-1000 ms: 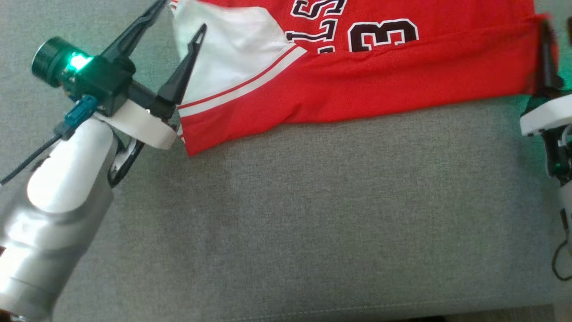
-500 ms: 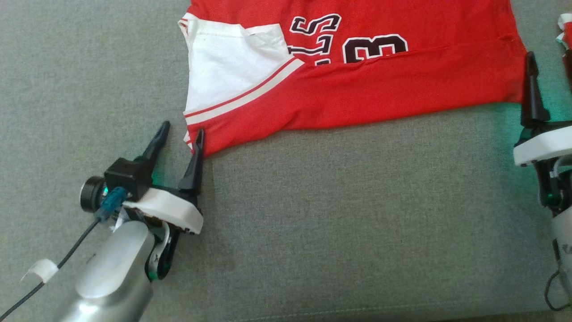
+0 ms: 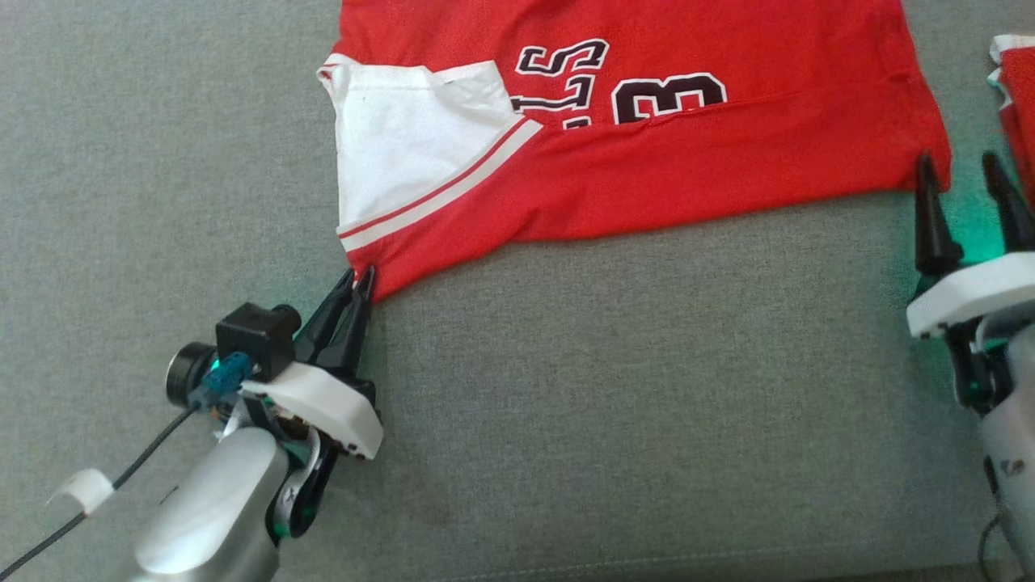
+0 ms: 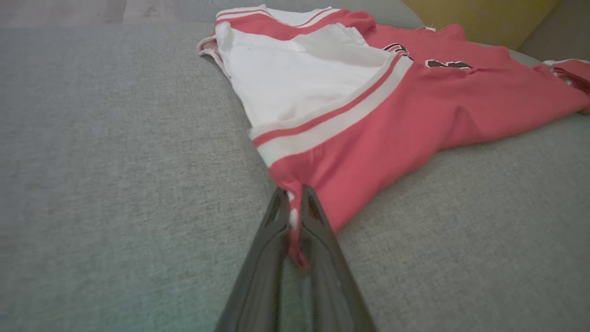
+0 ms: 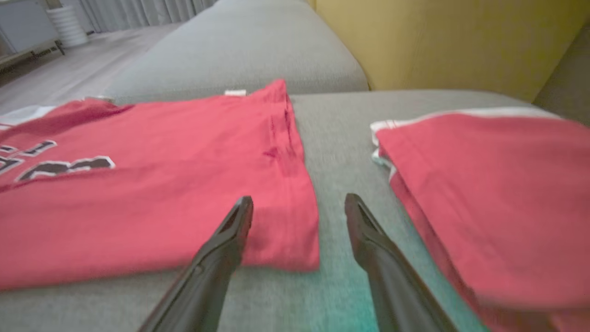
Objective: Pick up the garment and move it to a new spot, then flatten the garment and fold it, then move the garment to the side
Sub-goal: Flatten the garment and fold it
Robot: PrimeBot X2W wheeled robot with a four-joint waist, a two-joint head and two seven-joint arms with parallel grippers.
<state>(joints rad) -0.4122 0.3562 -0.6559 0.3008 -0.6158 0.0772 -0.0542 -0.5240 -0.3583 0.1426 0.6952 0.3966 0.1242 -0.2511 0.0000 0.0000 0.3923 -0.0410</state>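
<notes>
Left gripper [image 3: 358,281] pinches the jersey [image 3: 687,162] corner on a grey woven cushion [image 3: 606,404]
The red jersey lies flat, smooth knit with black white-edged lettering, a white panel and striped trim at its left end; that pointed lower corner is bunched between the slim dark fingers [image 4: 320,230]. Right gripper [image 3: 962,174] stands spread at the jersey's other lower corner, beside a second red garment [image 5: 484,184]
</notes>
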